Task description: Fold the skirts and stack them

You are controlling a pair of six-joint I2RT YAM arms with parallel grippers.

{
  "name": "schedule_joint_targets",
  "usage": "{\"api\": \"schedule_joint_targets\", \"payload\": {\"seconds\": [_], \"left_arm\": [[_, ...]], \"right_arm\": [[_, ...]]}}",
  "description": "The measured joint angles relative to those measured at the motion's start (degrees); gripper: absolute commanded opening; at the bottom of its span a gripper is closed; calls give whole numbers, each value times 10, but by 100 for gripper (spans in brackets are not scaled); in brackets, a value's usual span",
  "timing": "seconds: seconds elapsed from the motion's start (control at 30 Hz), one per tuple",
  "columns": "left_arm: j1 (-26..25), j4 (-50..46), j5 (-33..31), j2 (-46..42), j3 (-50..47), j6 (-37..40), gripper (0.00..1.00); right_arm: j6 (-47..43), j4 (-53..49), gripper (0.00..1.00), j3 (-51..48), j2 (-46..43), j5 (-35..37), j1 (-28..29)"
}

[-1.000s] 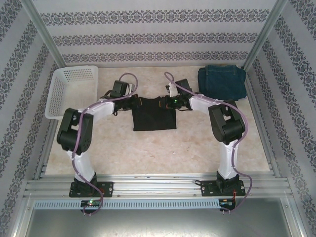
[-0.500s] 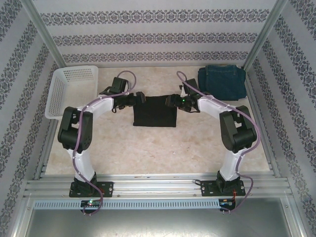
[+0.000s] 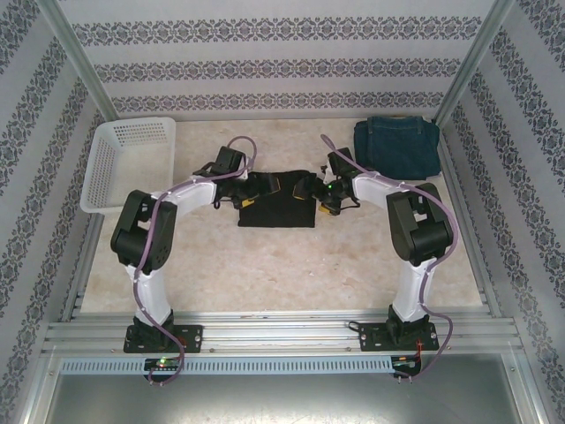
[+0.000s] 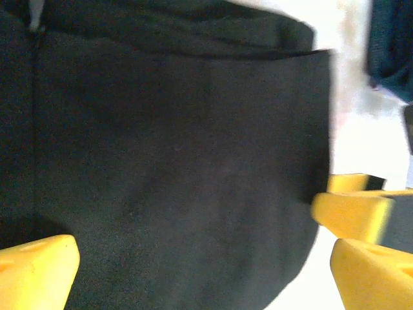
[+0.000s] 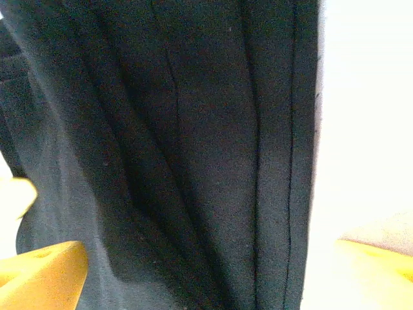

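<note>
The left tool (image 3: 248,194) and the right tool (image 3: 315,191) sit over the left and right sides of the black skirt (image 3: 277,212), which lies folded near the middle of the worktop (image 3: 309,265). From the top camera I read both as spread, neither gripping cloth. The denim skirt (image 3: 397,148) rests folded at the far right corner, and the white mesh basket (image 3: 124,159) stands at the far left.

On the left wrist camera, my yellow fingers (image 4: 35,271) stand wide apart with black cloth below them. The other tool's yellow tips are just beside the skirt's edge.

On the right wrist camera, the fingers (image 5: 45,274) are also spread, above pleated black fabric.

My worry is the tools' closeness. Moving either one inward could knock them together, and a fingertip dragging low could catch a pleat and pull the fold open.

Both wrist pictures are blurred, so I cannot tell whether any fingertip touches the cloth. I also cannot tell what lies beneath the denim.
</note>
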Motion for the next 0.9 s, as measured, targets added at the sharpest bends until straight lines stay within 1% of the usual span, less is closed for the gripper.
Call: {"api": "schedule_joint_targets", "payload": {"seconds": [0.07, 0.2, 0.3, 0.37, 0.5, 0.53, 0.57, 0.7, 0.8, 0.9], "left_arm": [[0, 6, 3, 16, 0, -3, 100], [0, 19, 7, 23, 4, -8, 100], [0, 29, 8, 25, 3, -11, 100], [0, 33, 8, 25, 2, -12, 100], [0, 36, 8, 25, 0, -12, 100], [0, 37, 8, 25, 0, -12, 100], [0, 37, 8, 25, -1, -12, 100], [3, 39, 8, 22, -3, -12, 100], [3, 38, 6, 11, -12, -12, 100], [6, 23, -14, -10, -26, -12, 100]], "right_arm": [[3, -2, 79, 2, 6, -5, -3], [15, -4, 58, 6, 16, -21, -9], [22, 18, 44, 14, 38, -48, 10], [31, 28, 35, 15, 40, -63, 12], [54, 66, 7, 13, 49, -87, 19], [63, 76, 2, 10, 49, -89, 19], [66, 82, 0, 9, 49, -90, 19], [49, 81, 0, 13, 47, -76, 16], [-20, -3, 0, 60, 41, -21, 18], [-111, -102, 0, 145, 36, 55, 26]]}}
